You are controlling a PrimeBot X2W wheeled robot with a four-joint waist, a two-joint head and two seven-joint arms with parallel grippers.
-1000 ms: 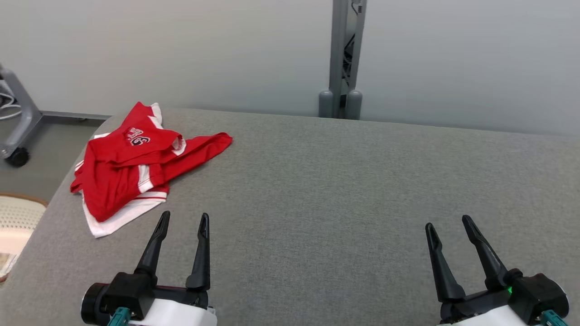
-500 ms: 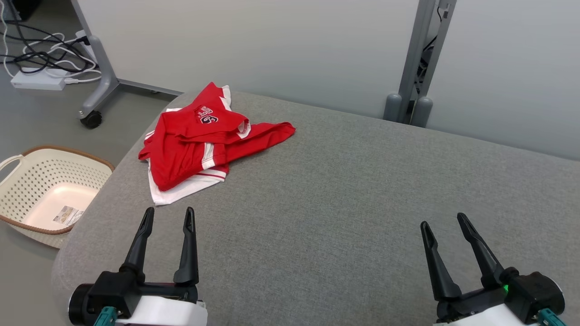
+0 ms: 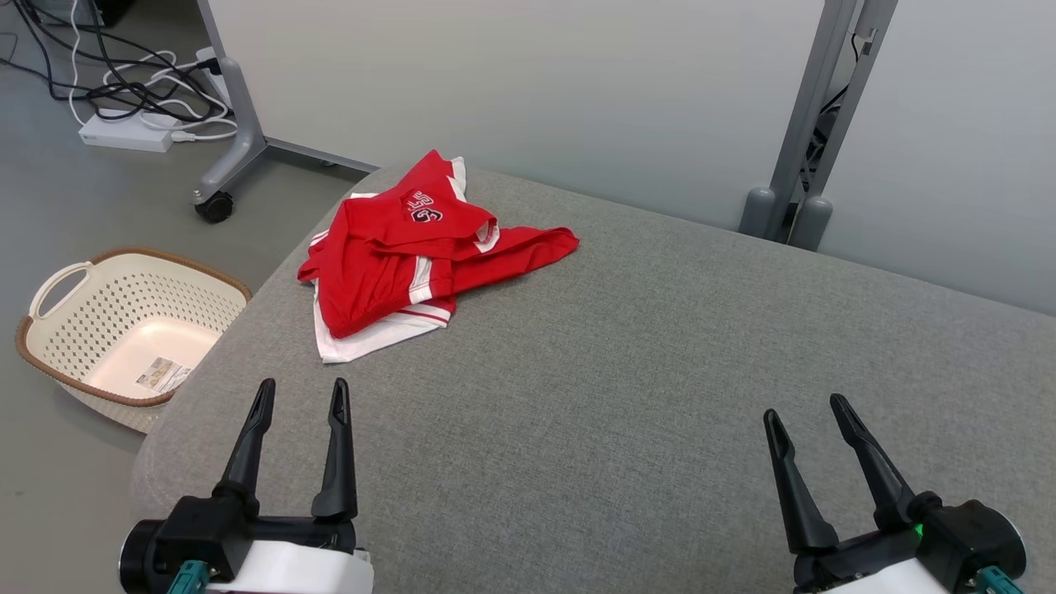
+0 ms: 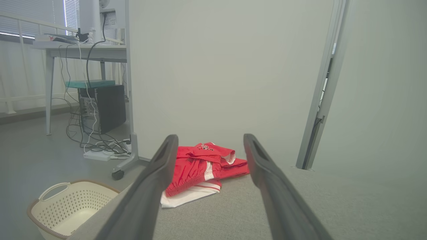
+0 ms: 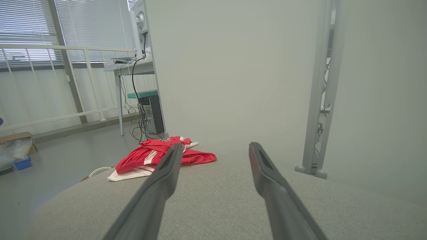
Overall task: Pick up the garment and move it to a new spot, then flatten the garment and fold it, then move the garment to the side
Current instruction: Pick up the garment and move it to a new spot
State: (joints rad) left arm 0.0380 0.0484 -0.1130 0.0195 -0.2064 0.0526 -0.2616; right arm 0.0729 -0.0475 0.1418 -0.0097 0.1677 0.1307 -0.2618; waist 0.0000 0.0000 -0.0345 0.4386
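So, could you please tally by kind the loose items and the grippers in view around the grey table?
Garments: 1, the red and white garment, crumpled on the grey table.
Baskets: 1, the cream basket, on the floor beside the table.
Grippers: 2, the left gripper and the right gripper, both open.
Total: 4.

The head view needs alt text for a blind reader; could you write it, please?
A crumpled red and white garment lies at the back, left of centre, on a grey padded table. The left gripper and right gripper are open and empty in front; a cream basket stands on the floor.
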